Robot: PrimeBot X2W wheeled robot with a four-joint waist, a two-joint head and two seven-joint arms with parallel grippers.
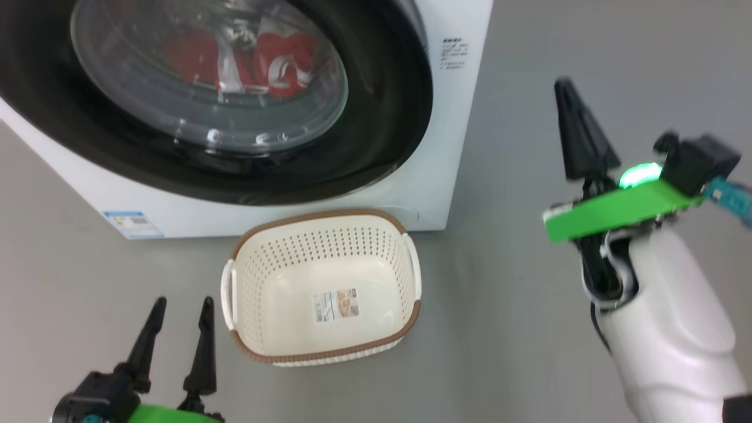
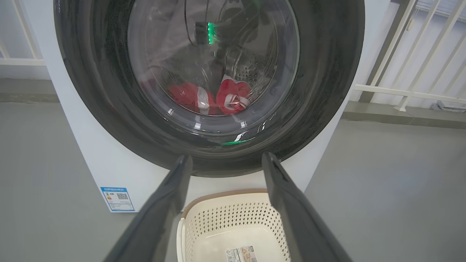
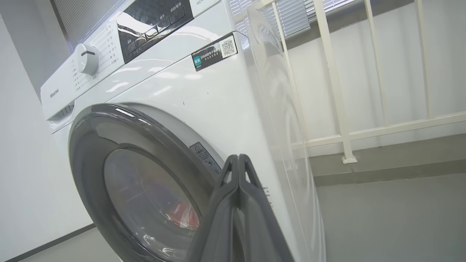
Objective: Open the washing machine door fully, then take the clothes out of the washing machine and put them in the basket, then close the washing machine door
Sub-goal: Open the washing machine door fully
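We are at the first step. The washing machine door (image 1: 388, 117) sits shut against the front of the washing machine (image 1: 464, 147), its glossy black rim closed all round. Through the bulging glass we see the clothes (image 1: 282, 61), red with white stripes, lying low in the machine's drum. The basket (image 1: 320, 215) stands upright on the grey floor (image 1: 82, 282), close up to the machine's base and under the door. It holds nothing but the paper label on its bottom.

The right gripper (image 1: 565, 87) hangs in the air off the washing machine's right front corner, apart from it. Its two dark fingers are pressed together with nothing between them. The left gripper (image 1: 183, 302) sits low in front of the machine, left of its middle, its jaws spread wide and empty. Its wrist view looks straight between the fingers at the door.

We judge that nothing of the task is done yet. The next move calls for a purchase on the door's edge, and the right gripper is the nearer candidate. We can make out a recess behind the rim on the door's right side, so that looks like the opening side. Closed fingers might hook behind the rim like a wedge; a pinch would need them parted. The door must then swing fully wide, and its lower rim looks likely to pass above the basket, though we cannot be sure.
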